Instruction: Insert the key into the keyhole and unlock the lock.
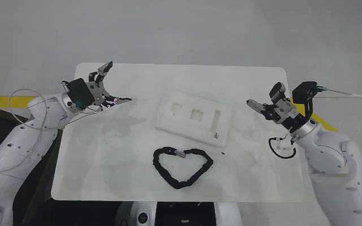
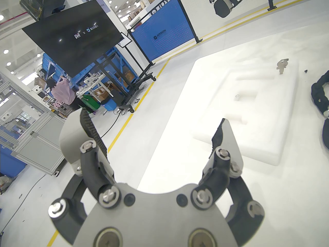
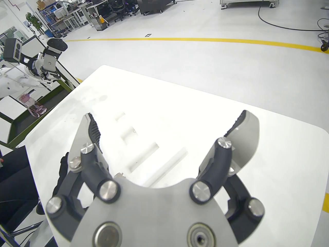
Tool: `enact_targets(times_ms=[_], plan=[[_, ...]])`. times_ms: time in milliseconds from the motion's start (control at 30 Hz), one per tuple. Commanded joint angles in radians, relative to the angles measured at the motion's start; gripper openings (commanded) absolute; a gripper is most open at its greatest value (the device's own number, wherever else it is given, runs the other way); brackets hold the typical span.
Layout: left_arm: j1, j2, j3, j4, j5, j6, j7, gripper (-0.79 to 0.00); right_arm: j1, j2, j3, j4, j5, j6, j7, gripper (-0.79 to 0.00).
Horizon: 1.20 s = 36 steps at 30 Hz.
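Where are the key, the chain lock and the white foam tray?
key [image 2: 282,64]: left wrist view, on its metal head.
chain lock [image 1: 180,185]: top view, on the pointed tip of the black loop.
white foam tray [image 1: 184,125]: top view, on bare foam beside the cut-outs.

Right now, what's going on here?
Nothing is being handled yet. The left gripper and the right gripper both hang open and empty over opposite ends of the table. The key lies on the tray mid-table. The lock lies looped nearer the robot, clear of the tray.
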Motion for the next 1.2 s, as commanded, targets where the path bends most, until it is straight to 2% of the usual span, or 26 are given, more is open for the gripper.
enact_targets(times_ms=[0,233,433,633,967,1167], plan=[[0.0,0.0,0.0,0.0,0.0,0.0,0.0,0.0,0.0,0.0,0.0,0.0,0.0,0.0,0.0,0.0],[0.0,0.0,0.0,0.0,0.0,0.0,0.0,0.0,-0.005,0.0,-0.015,-0.014,-0.005,0.01,0.021,0.0],[0.0,0.0,0.0,0.0,0.0,0.0,0.0,0.0,0.013,0.003,-0.061,-0.091,-0.002,0.116,0.223,0.0],[0.0,0.0,0.0,0.0,0.0,0.0,0.0,0.0,0.047,0.005,-0.114,-0.142,0.091,0.239,0.436,0.0],[0.0,0.0,0.0,0.0,0.0,0.0,0.0,0.0,0.124,0.0,-0.269,-0.153,0.146,0.413,0.676,0.0],[0.0,0.0,0.0,0.0,0.0,0.0,0.0,0.0,0.189,-0.003,-0.352,-0.121,0.135,0.449,0.786,0.0]])
